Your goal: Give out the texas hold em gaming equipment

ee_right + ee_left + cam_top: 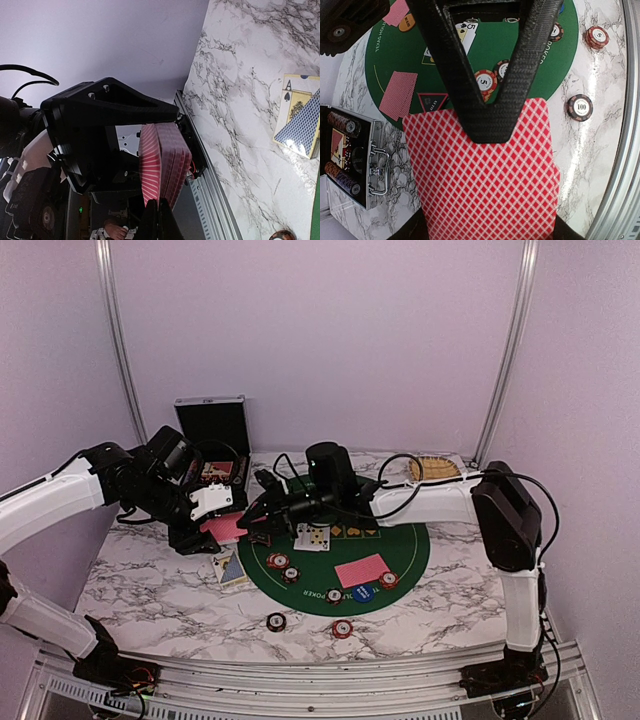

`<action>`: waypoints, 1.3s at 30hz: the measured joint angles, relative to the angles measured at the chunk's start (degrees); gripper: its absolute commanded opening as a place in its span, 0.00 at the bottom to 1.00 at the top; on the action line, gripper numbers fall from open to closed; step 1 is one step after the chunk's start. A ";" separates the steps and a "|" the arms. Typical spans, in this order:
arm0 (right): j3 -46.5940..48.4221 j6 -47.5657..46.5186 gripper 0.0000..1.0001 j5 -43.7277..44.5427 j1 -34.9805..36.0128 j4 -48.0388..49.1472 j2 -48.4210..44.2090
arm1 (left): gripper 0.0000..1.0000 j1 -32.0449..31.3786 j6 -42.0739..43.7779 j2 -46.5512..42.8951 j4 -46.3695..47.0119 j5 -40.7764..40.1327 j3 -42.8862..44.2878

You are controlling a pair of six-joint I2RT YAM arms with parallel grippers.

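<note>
– Right tool (157,212): closed on the lower edge of the deck (165,160). Whether it has one card or several, I cannot tell.
– And the left tool?
– Left tool (487,127): clamped across the same deck and holding it over the counter (150,590), just beside the left edge of the green mat (400,540).
– Step in hand?
– Dealing, in my judgement. Several face-down cards (361,570) and some face-up cards (312,537) lie on the mat. Chips (277,621) sit on the mat and near the front edge of the counter.
– Next move?
– The right tool should draw a single card free while the left grips firm, then lay it at an unserved place. The risk is extra cards dragging out.
</note>
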 measured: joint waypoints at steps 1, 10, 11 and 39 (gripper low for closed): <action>-0.33 -0.22 0.00 0.00 -0.09 -0.02 -0.09 | 0.00 -0.02 -0.02 0.00 0.07 0.02 0.00; -4.70 -2.99 0.00 -0.11 -2.71 -2.97 -4.52 | 0.00 -0.04 0.00 -0.02 0.22 -0.15 -0.22; -5.42 -3.50 0.00 -0.04 -3.34 -3.63 -5.27 | 0.00 0.00 0.00 -0.02 0.20 -0.24 -0.33; 7.13 -60.59 0.00 53.53 -8.02 -54.01 -11.91 | 0.00 0.17 -0.02 -0.74 -0.48 -1.05 -2.08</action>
